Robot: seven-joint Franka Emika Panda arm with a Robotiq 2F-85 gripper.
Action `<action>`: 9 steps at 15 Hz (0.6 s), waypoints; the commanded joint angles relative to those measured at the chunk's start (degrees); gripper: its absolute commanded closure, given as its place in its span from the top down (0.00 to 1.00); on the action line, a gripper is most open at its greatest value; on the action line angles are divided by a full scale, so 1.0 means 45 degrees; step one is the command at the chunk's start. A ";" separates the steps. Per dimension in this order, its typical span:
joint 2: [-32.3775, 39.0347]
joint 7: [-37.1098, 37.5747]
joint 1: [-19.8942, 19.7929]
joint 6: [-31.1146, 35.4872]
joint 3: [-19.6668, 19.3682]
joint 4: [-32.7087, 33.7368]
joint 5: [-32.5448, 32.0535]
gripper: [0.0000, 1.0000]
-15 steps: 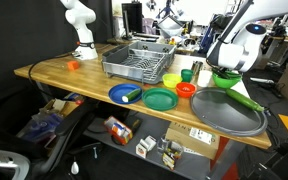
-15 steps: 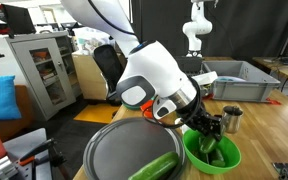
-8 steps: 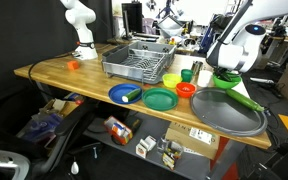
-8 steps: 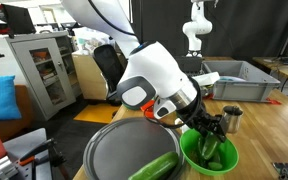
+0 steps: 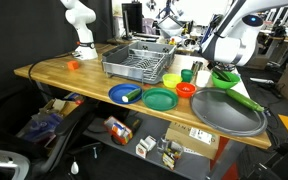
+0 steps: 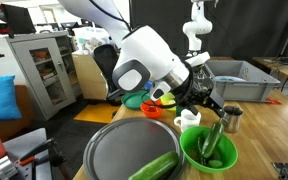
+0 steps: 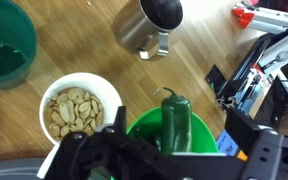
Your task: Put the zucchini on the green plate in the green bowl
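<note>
The dark green zucchini lies in the lime-green bowl, its stem end leaning up over the far rim. In an exterior view the zucchini stands slanted inside the bowl. My gripper hovers above the bowl, open, with nothing between its fingers. It hangs clear of the bowl's rim in an exterior view. The green plate sits bare near the table's front edge, left of the green bowl and of the gripper.
A grey round tray with a paler green piece lies beside the bowl. A white mug of nuts, a metal cup and a dark green cup stand close by. Blue plate, red-orange bowl, dish rack.
The gripper was shut on the zucchini low in the green bowl. It has opened, let the zucchini go and risen above the bowl.
</note>
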 commanded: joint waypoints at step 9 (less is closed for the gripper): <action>-0.4011 -0.0528 0.1663 -0.0162 0.0159 -0.3643 -0.1340 1.00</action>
